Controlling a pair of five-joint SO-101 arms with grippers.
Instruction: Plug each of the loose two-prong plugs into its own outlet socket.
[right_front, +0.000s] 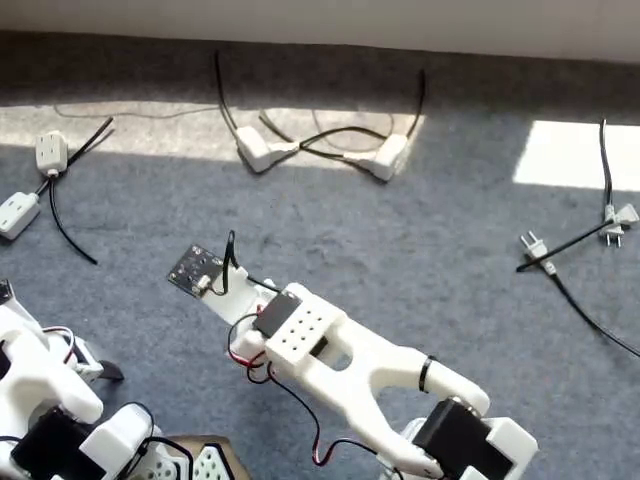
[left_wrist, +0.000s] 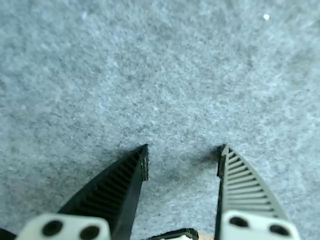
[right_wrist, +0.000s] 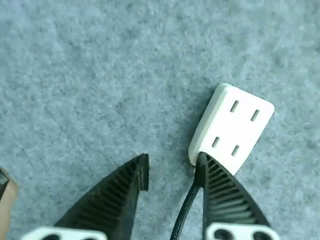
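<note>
The right tool (right_wrist: 172, 165) is open over grey carpet and grips nothing. One of its fingertips (right_wrist: 201, 161) sits right beside the cord end of a white outlet block (right_wrist: 232, 127), whose four slots face upward. The block's black cord (right_wrist: 182, 215) runs back through the gap between the two fingers. The left tool (left_wrist: 183, 155) is open as well, jaws well apart, with bare carpet between them.

From above, two loose two-prong plugs lie on the right side of the bench (right_front: 420, 260). They are the nearer plug (right_front: 535, 245) and the farther plug (right_front: 618, 213), close together on thin black cords, neither in a socket. At the far left lie two white sockets, the left far socket (right_front: 50, 152) and the left near socket (right_front: 18, 213), joined by tangled black cords. At the far centre lie two more white cord ends, the centre left block (right_front: 255, 152) and the centre right block (right_front: 388, 160), their cords crossing between them.

A long white arm (right_front: 350, 360) stretches from the near right toward the centre, with a small camera board (right_front: 195, 268) at its tip. A second white arm (right_front: 40, 400) sits in the near left corner.
</note>
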